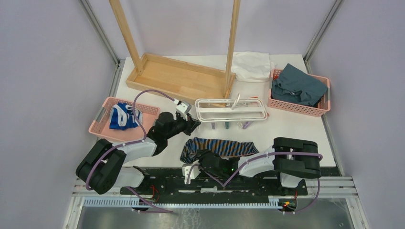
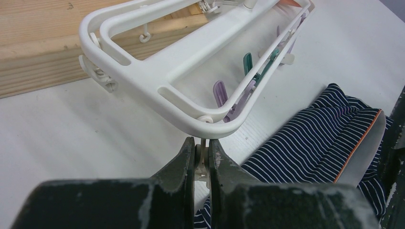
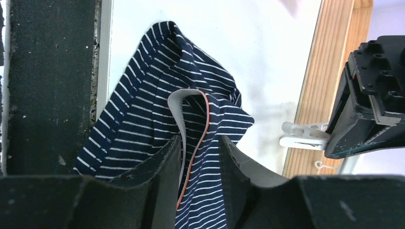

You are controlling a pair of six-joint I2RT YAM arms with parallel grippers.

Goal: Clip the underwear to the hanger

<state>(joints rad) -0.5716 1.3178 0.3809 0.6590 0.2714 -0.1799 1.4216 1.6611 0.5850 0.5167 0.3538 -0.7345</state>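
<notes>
Pinstriped navy underwear (image 3: 143, 124) (orange-edged band) between right fingers (image 3: 162, 176); left fingers (image 2: 184, 160) pinch white plastic clip (image 2: 202, 160).

The hanger (image 2: 157, 81) is smooth, glossy white plastic. The underwear (image 3: 143, 129) is soft striped cloth, lying on a matt white surface (image 1: 296, 129) near the rack's (image 1: 179, 78) grainy wood.

White table (image 1: 296, 129) carries underwear (image 1: 224, 147), hanger (image 1: 231, 109), two pink baskets (image 1: 298, 106).

Underwear (image 1: 218, 147) before hanger (image 1: 231, 109) (wooden rack (image 1: 179, 76) behind)
</notes>
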